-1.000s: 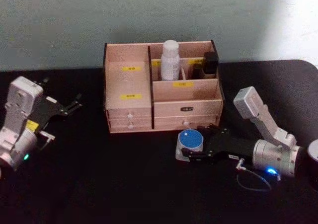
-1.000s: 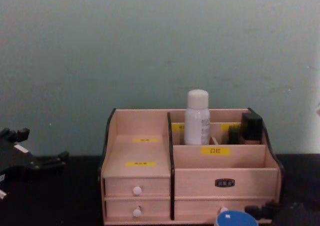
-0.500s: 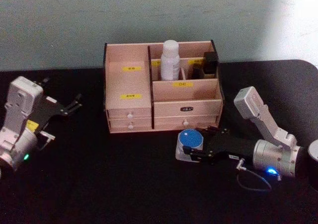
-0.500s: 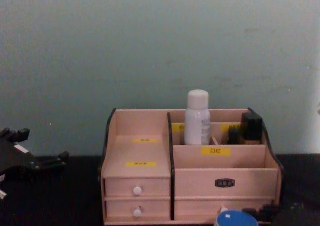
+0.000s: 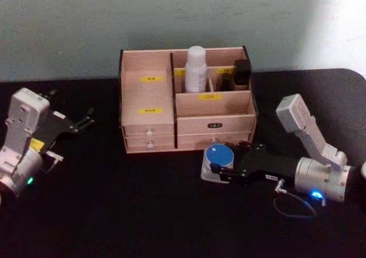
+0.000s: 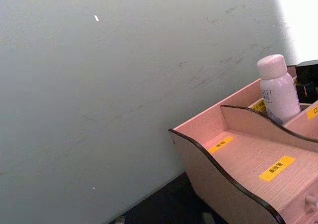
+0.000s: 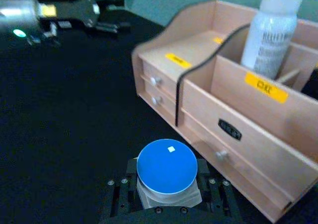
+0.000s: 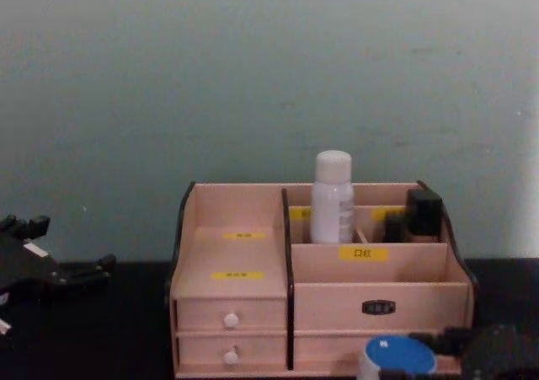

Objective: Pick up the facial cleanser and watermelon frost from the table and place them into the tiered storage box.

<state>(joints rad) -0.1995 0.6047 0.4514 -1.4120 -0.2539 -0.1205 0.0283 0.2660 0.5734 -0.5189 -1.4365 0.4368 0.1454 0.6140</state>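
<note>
A squat white jar with a round blue lid (image 5: 219,155) (image 7: 167,165) (image 8: 396,355) sits between the fingers of my right gripper (image 5: 221,163) (image 7: 167,190), which is shut on it just in front of the tiered storage box (image 5: 148,106) (image 8: 244,254) (image 7: 198,85), by its lower right drawers. A white capped bottle (image 5: 195,69) (image 8: 332,199) (image 7: 276,30) (image 6: 276,92) stands upright in a rear compartment of the box. I cannot read either label. My left gripper (image 5: 86,119) (image 8: 55,249) rests open at the table's left, apart from everything.
A dark rectangular item (image 5: 242,74) (image 8: 424,211) stands in the box's back right compartment. The black tabletop (image 5: 143,212) has free room in front and left of the box. A pale wall (image 8: 253,77) rises right behind the box.
The right gripper has shifted slightly with the blue-lidded jar, which now shows a little higher in the chest view. The left arm has not moved.
</note>
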